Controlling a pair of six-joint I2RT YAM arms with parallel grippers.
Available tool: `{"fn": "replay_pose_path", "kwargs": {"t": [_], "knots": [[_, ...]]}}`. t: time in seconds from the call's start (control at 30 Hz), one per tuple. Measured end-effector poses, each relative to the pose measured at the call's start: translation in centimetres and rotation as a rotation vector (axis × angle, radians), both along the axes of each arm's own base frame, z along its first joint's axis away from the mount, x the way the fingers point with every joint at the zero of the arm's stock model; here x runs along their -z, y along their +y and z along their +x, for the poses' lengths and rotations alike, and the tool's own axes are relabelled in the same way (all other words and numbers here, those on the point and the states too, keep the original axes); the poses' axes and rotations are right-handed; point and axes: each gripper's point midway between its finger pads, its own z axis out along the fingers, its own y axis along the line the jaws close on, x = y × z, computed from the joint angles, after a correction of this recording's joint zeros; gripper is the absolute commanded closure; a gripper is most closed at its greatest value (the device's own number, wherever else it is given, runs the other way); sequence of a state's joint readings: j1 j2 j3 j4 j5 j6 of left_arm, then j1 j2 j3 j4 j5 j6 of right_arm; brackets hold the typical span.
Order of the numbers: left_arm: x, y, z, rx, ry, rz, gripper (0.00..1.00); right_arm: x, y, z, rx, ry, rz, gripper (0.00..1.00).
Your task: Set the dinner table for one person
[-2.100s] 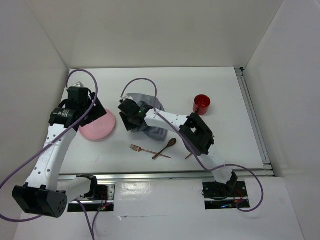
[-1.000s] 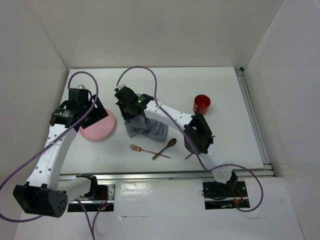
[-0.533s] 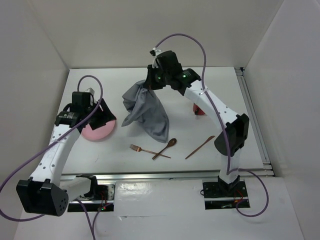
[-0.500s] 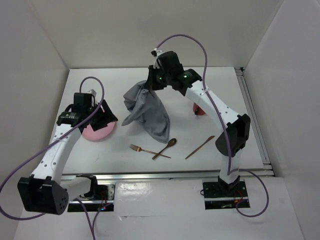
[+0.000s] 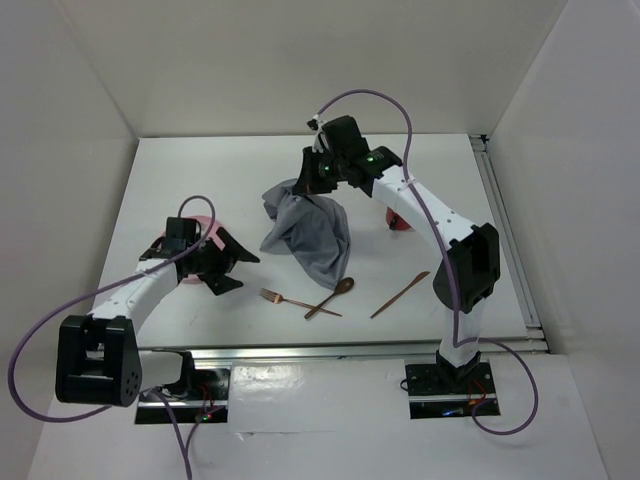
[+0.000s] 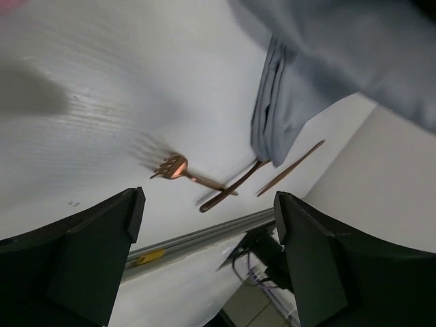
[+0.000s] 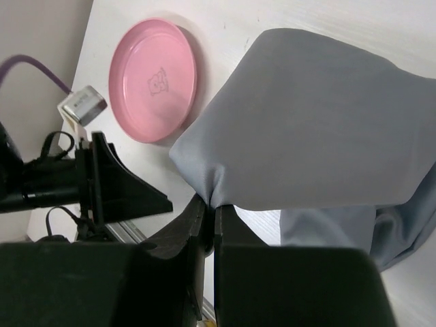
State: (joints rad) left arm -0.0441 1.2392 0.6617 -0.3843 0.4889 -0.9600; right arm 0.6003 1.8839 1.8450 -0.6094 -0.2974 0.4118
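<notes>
Right wrist view shows what the overhead view hides: the right gripper (image 7: 212,204) has its jaws clamped on a pinched fold of the grey cloth (image 7: 320,136), with the pink plate (image 7: 154,80) beyond its fingertips. Left wrist view shows the left gripper (image 6: 208,201) spread wide and empty, a copper fork (image 6: 174,167) ahead between its fingers. Beneath both grippers lies the dinner table (image 5: 200,170), plain white with a metal rail on two edges.

One table (image 5: 200,170) held one plate (image 7: 153,80), one cloth (image 5: 315,232), one cup (image 5: 397,222), one fork (image 5: 285,298), one spoon (image 5: 332,296) and one knife (image 5: 400,294).
</notes>
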Motion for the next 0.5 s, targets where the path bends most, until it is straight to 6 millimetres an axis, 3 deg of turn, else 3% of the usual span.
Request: {"fn": "replay_pose_path", "kwargs": {"t": [0.23,0.5], "knots": [[-0.6,0.8,3.3,-0.253,0.088,-0.146,0.05,0.5,-0.1,0.1,0.002,0.011,0.007,1.0],[2.9,-0.6,5.3,-0.389,0.307,-0.285,0.05,0.4,-0.1,0.2,0.006,0.014,0.015,1.0]]}}
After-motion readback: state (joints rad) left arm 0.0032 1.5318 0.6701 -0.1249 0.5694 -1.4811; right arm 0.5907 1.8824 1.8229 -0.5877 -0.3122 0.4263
